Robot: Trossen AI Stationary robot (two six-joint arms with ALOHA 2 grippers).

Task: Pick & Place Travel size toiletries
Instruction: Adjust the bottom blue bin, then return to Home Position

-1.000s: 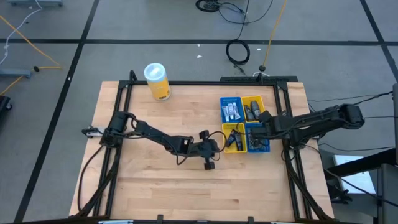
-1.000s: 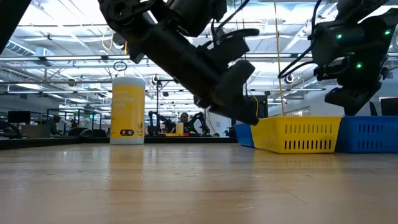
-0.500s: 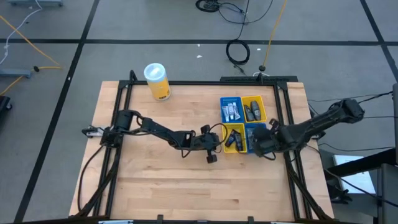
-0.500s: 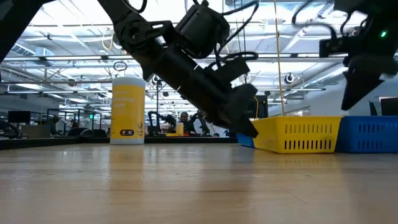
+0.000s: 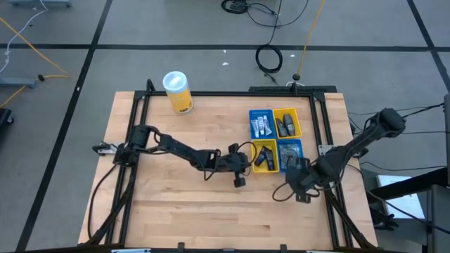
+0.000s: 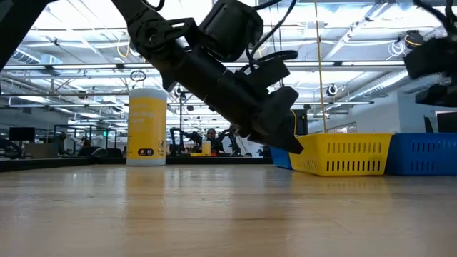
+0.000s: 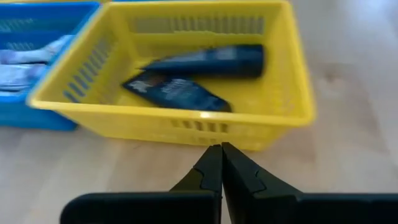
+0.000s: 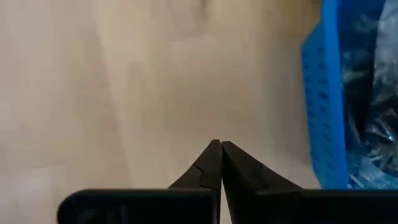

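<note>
- The toiletries lay sorted in the tray [image 5: 275,117]: white tubes [image 5: 262,126] in the far blue bin, grey pouches [image 5: 285,126] in the far yellow bin, dark packets [image 7: 186,76] in the near yellow bin, clear wrapped items [image 8: 373,112] in the near blue bin.
- We saw none of them loose on the table [image 5: 176,183].
- The left gripper [image 7: 221,163] was clenched on nothing, its tip just outside the near yellow bin's wall.
- The right gripper [image 8: 221,158] was also pinched empty, over bare wood beside the near blue bin's corner.
- We judged the placing all but done, both arms clear of the tray; the next move seemed to call only for drawing back to rest, or for a fresh pick if more items were due.
- Open room lay across the near and left parts of the table; the canister [image 5: 177,92] stood at the far edge, well apart from both arms.
- The right arm hung near the table's right edge and frame, leaving little margin there.
</note>
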